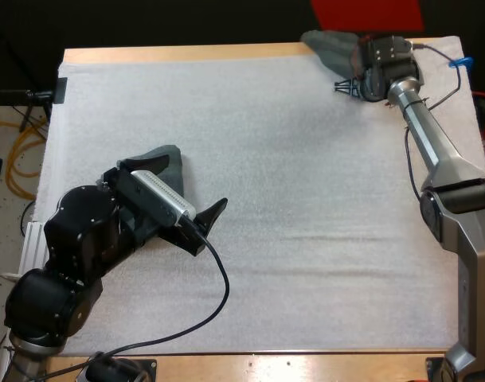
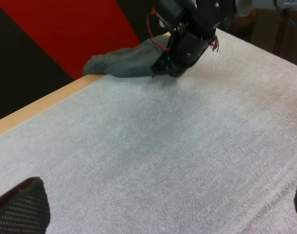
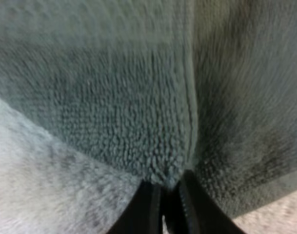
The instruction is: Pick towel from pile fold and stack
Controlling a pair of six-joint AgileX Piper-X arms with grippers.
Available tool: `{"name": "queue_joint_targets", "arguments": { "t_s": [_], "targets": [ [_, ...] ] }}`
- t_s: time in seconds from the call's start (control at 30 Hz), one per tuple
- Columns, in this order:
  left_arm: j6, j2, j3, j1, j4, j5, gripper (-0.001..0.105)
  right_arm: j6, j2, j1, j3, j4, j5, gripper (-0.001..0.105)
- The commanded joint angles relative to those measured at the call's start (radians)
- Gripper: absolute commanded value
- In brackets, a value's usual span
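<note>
**High view: right end effector (image 1: 344,86) pinching the far towel (image 1: 328,46), left end effector (image 1: 212,227) standing open**

You are looking at two dark grey-green towels on the white mat (image 1: 306,199). The far towel is lying crumpled at the far side of the desk (image 1: 186,54), toward the right, with part of it resting across the wooden rim. Your right end effector is sitting at that towel's near edge, with its tips pointing down at the mat.

In the right wrist view, its two black fingers (image 3: 146,209) are drawn almost together. The towel's (image 3: 119,97) stitched hem is running down to a corner between them. The right end effector is therefore gripping the far towel by that corner.

The left wrist view is showing you the same spot from across the mat. There the right end effector (image 2: 168,72) is bending over the near side of the far towel (image 2: 121,63), and the bulk of the cloth is lying beyond it on the wooden rim (image 2: 41,105).

The near towel (image 1: 164,163) is lying on the left part of the mat, well apart from the far one. Your left arm is covering part of it. The left end effector is pointing away from this towel, out over bare mat just beside it. Its fingers (image 2: 21,207) are standing wide apart with only mat between them, so it is gripping nothing.
</note>
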Motion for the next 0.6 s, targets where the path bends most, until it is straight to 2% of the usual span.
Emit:
{"name": "queue_joint_targets", "arguments": {
  "t_s": [0.0, 0.17, 0.33, 0.43, 0.57],
  "targets": [
    [-0.008, -0.003, -0.007, -0.006, -0.012, 0.007, 0.104, -0.031, -0.063, 0.013, -0.008, -0.001, 0.017, 0.0],
    [-0.02, -0.011, -0.013, -0.006, -0.014, 0.002, 0.104, -0.069, -0.234, 0.041, -0.008, 0.0, 0.031, 0.0],
    [-0.02, -0.043, -0.048, -0.006, -0.011, -0.046, 0.104, -0.095, -0.417, 0.06, -0.008, 0.028, 0.031, 0.0],
    [-0.02, -0.066, -0.056, -0.006, -0.003, -0.058, 0.104, -0.096, -0.524, 0.06, -0.008, 0.105, 0.031, 0.0],
    [-0.02, -0.094, -0.055, -0.006, 0.056, -0.058, 0.104, -0.116, -0.65, 0.06, -0.008, 0.291, 0.041, 0.0]
  ]
}}
